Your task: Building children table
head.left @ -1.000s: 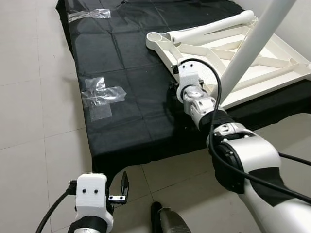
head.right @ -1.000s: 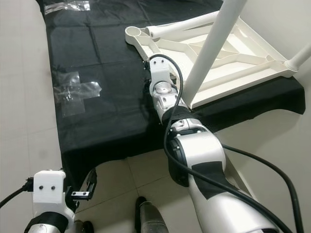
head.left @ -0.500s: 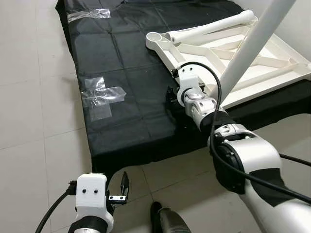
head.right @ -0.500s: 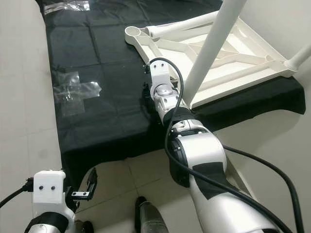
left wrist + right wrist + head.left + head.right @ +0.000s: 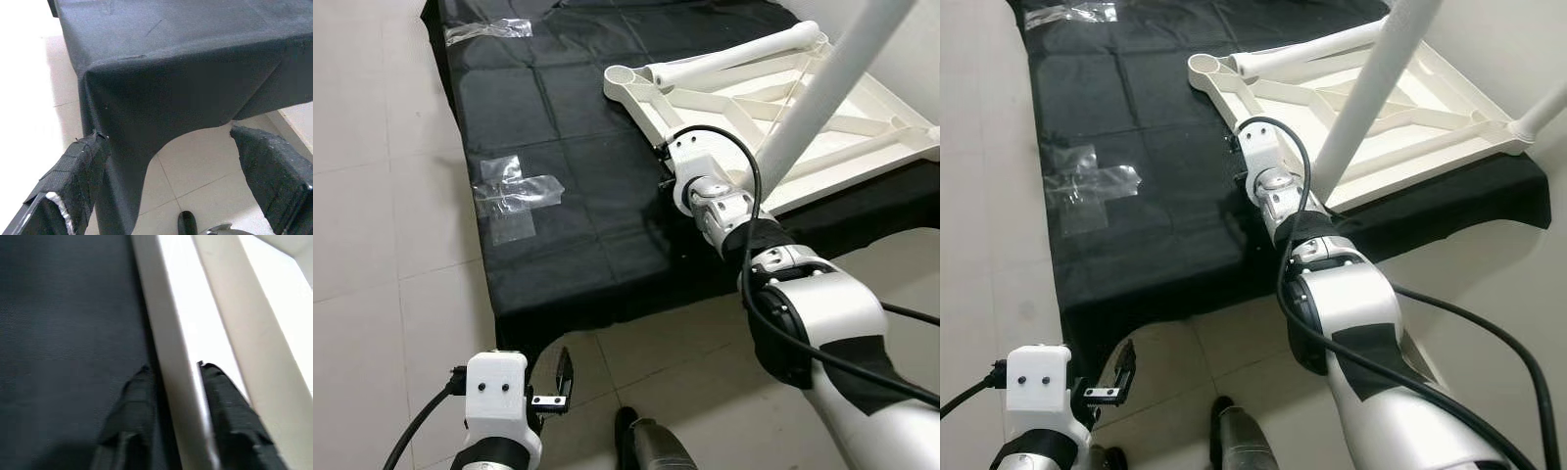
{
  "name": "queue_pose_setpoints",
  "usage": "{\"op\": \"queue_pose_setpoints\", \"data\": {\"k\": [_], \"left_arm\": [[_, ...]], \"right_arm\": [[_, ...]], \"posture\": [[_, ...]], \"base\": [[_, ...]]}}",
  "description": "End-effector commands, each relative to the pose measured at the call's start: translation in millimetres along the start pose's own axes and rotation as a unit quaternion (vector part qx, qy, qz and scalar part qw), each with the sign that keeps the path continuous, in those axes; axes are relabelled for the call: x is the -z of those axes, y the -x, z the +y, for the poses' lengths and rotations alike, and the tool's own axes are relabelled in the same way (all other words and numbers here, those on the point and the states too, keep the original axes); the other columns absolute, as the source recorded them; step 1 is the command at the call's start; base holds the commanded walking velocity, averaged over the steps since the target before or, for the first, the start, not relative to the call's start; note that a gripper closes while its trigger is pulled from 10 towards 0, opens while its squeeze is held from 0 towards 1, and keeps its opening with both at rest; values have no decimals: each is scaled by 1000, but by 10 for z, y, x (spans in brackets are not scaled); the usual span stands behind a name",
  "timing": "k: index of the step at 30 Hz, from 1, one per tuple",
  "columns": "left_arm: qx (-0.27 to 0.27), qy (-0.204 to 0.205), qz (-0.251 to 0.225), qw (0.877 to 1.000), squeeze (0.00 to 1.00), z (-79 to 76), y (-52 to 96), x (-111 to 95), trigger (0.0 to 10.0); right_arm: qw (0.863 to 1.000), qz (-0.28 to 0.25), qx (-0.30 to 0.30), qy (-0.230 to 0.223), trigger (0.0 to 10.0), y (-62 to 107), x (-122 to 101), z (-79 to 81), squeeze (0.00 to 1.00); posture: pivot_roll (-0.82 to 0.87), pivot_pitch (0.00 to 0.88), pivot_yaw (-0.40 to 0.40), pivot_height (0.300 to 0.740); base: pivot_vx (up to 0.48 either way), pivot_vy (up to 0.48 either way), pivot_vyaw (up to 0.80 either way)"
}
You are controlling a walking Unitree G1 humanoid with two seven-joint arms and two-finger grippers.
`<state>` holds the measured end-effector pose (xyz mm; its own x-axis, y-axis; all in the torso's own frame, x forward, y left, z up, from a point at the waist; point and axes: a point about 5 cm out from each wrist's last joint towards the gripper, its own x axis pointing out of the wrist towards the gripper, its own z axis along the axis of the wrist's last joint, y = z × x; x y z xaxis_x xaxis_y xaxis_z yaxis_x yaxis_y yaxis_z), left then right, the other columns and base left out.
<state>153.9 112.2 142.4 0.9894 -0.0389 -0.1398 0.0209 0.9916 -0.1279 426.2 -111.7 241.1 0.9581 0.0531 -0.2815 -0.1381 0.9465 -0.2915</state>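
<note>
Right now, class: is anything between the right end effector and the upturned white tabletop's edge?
Nothing visible. The right end effector already straddles the tabletop edge rim, one finger on the black cloth side, the other inside.

Tabletop (image 5: 773,108) upside down on cloth (image 5: 568,127), upper right; two legs (image 5: 822,88) up, one (image 5: 734,61) along far edge. Tape (image 5: 509,191) mid-left. Right gripper (image 5: 173,396) jaws straddle tabletop rim; left gripper (image 5: 171,176) bottom left, over floor.
</note>
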Motion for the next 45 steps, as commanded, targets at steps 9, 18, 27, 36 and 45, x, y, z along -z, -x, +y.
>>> {"op": "queue_pose_setpoints", "data": {"k": [9,18,27,36,45], "left_arm": [[71,61,19,995,0,-401,88,32,10000],[69,60,17,996,0,-393,62,29,10000],[69,59,17,996,0,-384,56,30,10000],[70,55,16,996,0,-365,34,33,10000],[72,53,16,996,0,-359,-5,46,10000]], "right_arm": [[993,29,-90,72,0,-9,143,180,0],[972,35,-181,145,0,15,161,272,0],[960,51,-211,179,0,23,236,228,0],[914,81,-339,209,0,92,363,267,0],[863,72,-442,234,0,182,328,314,0]], "posture": [[-5,306,-141,740],[-6,305,-139,740],[-9,305,-137,740],[-12,296,-128,740],[-16,288,-123,740]], "base": [[0,0,0],[0,0,0],[0,0,0],[0,0,0],[0,0,0]]}}
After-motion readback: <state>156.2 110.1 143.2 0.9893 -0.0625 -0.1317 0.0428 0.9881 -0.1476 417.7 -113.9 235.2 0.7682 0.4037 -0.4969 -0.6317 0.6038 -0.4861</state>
